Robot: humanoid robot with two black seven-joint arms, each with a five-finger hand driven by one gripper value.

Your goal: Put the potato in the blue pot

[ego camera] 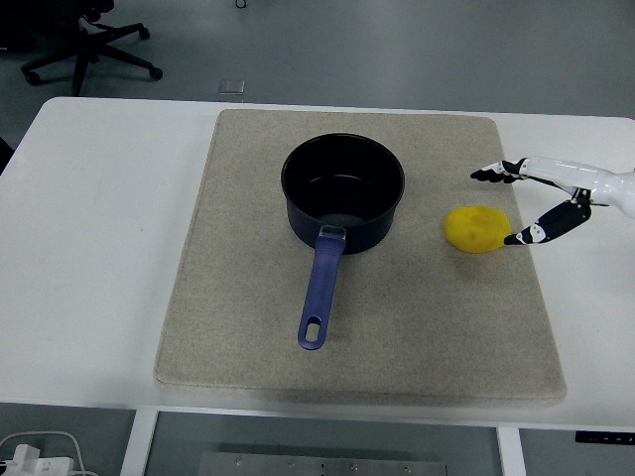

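Observation:
A yellow potato (476, 229) lies on the right part of the beige mat (248, 357). The blue pot (342, 193) stands upright at the mat's middle, empty, its handle (319, 294) pointing toward the near edge. My right hand (506, 206) comes in from the right edge with fingers spread, open. Its thumb tip is right beside the potato's right side and the upper fingertips (486, 175) hover just beyond it. It holds nothing. The left arm does not show.
The mat covers the middle of the white table (89, 228). An office chair base (89, 45) stands on the floor beyond the table's far left corner. A white plug and cable (30, 456) lie below the near left edge.

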